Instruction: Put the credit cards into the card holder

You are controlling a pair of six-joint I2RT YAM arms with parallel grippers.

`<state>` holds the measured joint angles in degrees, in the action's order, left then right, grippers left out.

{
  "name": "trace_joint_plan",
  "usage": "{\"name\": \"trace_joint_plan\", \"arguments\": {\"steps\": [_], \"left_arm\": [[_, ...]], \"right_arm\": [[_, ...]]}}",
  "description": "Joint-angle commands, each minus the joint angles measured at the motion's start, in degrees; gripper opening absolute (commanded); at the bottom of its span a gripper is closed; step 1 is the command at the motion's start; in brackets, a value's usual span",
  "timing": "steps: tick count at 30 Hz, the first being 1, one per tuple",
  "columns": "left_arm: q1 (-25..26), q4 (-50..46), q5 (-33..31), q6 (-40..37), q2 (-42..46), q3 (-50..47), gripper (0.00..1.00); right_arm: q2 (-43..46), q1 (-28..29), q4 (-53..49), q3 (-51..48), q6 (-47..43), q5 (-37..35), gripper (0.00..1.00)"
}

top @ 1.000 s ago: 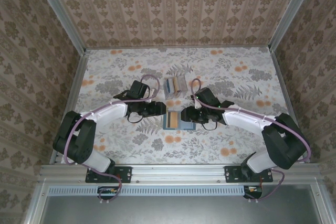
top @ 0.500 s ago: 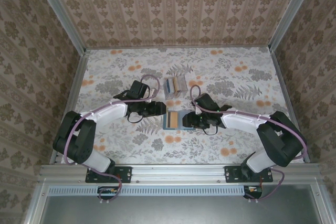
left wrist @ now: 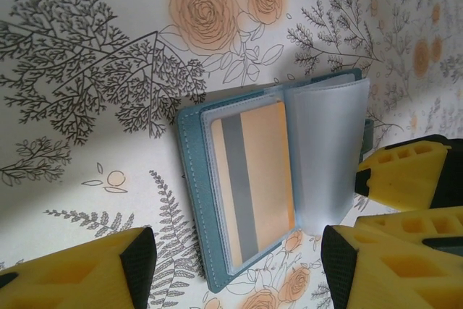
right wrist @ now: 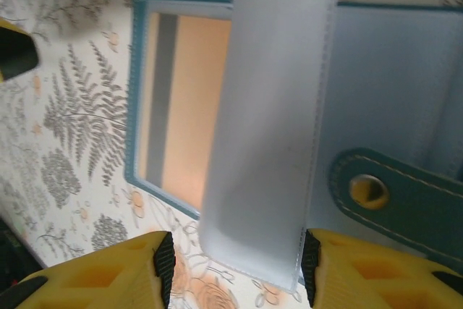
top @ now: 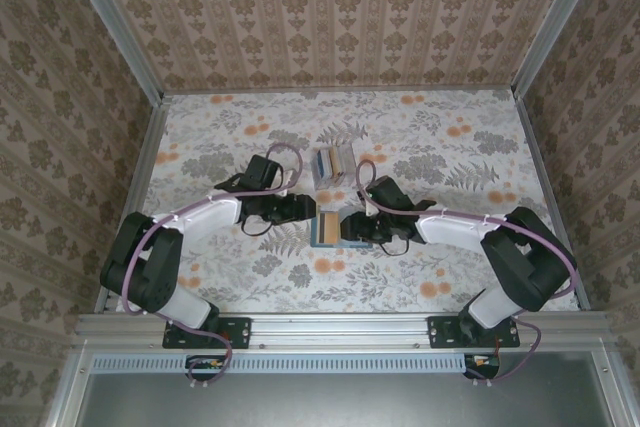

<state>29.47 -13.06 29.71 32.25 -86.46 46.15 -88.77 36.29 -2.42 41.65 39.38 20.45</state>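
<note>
1. Table (top: 450,147): floral cloth. It bears everything listed below.
2. Left gripper (left wrist: 237,252): we find it at the card holder's left edge. Its jaws are released wide and grasp nothing.
3. Right gripper (right wrist: 237,258): over the card holder's right page. Its jaws are parted, and we see no clamp.
4. Card holder (left wrist: 189,179): teal, lying open and flat between the two grippers.
5. Clear box (top: 335,164): just beyond the card holder, with spare cards standing in it.
6. Clear sleeve leaf (right wrist: 268,128): rises from the card holder's spine and stands between the right jaws.
7. Yellow-tan card (left wrist: 264,179): already sleeved on the card holder's left page.

Step, as we judge it: a leaf is being turned to reach an empty sleeve. The next move calls for pressing that leaf flat, then feeding a boxed card in edge-first.
</note>
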Motion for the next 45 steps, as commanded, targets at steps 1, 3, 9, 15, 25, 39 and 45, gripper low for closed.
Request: {"name": "trace_joint_plan", "arguments": {"steps": [1, 3, 9, 15, 25, 39, 45], "left_arm": [[-2.1, 2.5, 2.9, 2.6, 2.5, -2.6, 0.66], [-2.7, 2.5, 3.1, 2.5, 3.1, -3.1, 0.66], [-2.7, 5.1, 4.1, 4.5, 1.7, -4.0, 0.66], [-2.9, 4.7, 4.5, 3.5, 0.2, -3.4, 0.66], [-1.9, 2.1, 1.7, 0.2, -3.7, -1.5, 0.64], [-2.4, -0.8, -1.0, 0.9, -2.4, 0.6, 0.62], [-7.6, -8.2, -1.5, -1.0, 0.9, 4.2, 0.64]], "right_arm": [[-3.3, 0.4, 3.5, 2.9, 0.1, 3.5, 0.52], [-5.2, 0.8, 5.5, 3.9, 0.6, 5.0, 0.51], [-9.6, 2.5, 8.8, 7.3, 0.9, 7.3, 0.51], [-13.0, 3.6, 11.7, 9.4, 2.4, 9.0, 0.5], [-15.2, 3.9, 9.1, 10.2, 1.3, 6.3, 0.5], [-4.6, -0.8, -8.7, 19.2, -7.6, -7.7, 0.54], [-10.8, -2.2, -23.7, 35.1, -12.7, -22.4, 0.55]]}}
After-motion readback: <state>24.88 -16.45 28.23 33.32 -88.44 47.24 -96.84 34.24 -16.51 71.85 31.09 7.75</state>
